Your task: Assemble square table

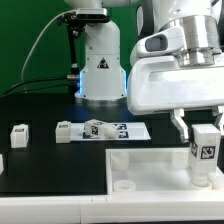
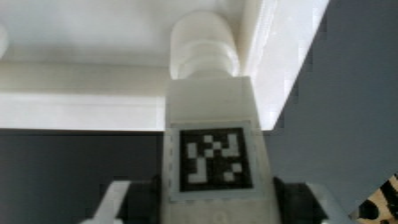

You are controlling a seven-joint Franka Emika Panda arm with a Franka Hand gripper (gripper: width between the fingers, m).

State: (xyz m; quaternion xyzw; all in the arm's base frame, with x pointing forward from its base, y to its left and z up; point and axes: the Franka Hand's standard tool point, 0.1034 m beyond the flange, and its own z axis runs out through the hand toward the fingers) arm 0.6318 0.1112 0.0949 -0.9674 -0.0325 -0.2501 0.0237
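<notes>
My gripper [image 1: 200, 130] is clamped on one leg [image 1: 206, 152] at the exterior view's lower right, its end at a corner socket of the tabletop [image 1: 150, 162]. I can't tell if it's seated. Loose legs [image 1: 18, 131] wait at the exterior view's left, so I judge most remains.

White panel [image 1: 150, 166] lies flat — tagged leg [image 1: 205, 150] upright at its corner.

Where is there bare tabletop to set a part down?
Bare black tabletop lies between the small white block leg at the exterior view's left and the large white square plastic panel. Crowded: the panel corner where the gripper holds a tagged leg.
</notes>
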